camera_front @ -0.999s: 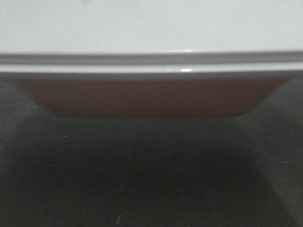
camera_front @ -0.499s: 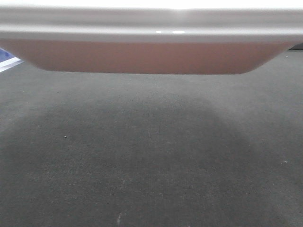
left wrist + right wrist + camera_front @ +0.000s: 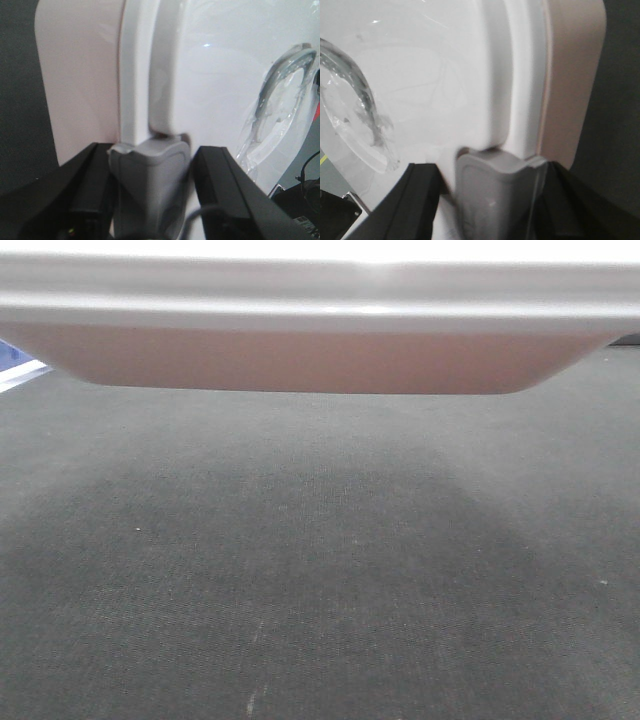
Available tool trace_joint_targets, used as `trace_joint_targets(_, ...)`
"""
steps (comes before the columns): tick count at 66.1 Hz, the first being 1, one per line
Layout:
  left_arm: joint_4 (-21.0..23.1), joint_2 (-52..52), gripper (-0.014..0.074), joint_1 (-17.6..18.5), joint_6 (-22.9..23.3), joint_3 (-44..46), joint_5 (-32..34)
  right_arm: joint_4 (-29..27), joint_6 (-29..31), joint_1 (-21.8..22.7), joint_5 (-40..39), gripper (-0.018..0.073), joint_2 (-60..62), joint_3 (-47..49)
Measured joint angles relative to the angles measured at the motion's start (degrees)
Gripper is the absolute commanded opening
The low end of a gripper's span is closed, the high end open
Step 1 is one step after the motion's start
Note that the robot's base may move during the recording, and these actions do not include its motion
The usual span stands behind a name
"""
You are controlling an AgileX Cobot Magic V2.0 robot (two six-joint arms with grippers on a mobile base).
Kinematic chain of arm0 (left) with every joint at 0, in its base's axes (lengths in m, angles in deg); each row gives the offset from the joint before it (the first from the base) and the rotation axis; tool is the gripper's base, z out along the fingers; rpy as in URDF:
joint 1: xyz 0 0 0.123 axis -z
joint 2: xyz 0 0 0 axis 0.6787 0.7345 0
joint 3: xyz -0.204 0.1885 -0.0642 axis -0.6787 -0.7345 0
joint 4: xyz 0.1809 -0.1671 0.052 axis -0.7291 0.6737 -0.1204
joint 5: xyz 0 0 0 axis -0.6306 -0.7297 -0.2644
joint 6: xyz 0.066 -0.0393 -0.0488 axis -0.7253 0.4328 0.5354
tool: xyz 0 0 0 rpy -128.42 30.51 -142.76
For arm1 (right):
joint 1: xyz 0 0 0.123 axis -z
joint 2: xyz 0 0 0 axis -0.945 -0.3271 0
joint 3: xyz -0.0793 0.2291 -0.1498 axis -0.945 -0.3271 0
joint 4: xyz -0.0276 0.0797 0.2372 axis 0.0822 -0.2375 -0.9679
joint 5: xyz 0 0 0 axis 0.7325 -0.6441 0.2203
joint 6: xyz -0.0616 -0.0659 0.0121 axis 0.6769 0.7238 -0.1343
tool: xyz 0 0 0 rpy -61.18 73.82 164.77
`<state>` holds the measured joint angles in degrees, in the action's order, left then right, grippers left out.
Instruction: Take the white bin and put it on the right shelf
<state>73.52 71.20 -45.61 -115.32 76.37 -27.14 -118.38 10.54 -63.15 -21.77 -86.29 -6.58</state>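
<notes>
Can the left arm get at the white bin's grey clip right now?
Likely yes: the fingers of the left gripper flank the grey clip on the white bin, nothing else between.

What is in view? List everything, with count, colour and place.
bin: one, pinkish-white, held clear above the carpet
lid: one, glossy white, on the bin
latches: two, grey, one at each end of the bin
carpet: one, dark grey, under the bin
blue thing: one, far left edge of the front view, too little shows to name
left end effector: one, black, gripping the bin at a latch
right end effector: one, black, gripping the bin at the other latch
</notes>
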Motion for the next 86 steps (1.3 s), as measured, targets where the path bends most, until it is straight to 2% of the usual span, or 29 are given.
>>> trace_joint_targets(86, -0.09, 0.00, 0.0176, 0.00, 0.00, 0.00, -0.10, 0.03, 0.00, 0.00, 0.12, 0.0359, 0.00, 0.00)
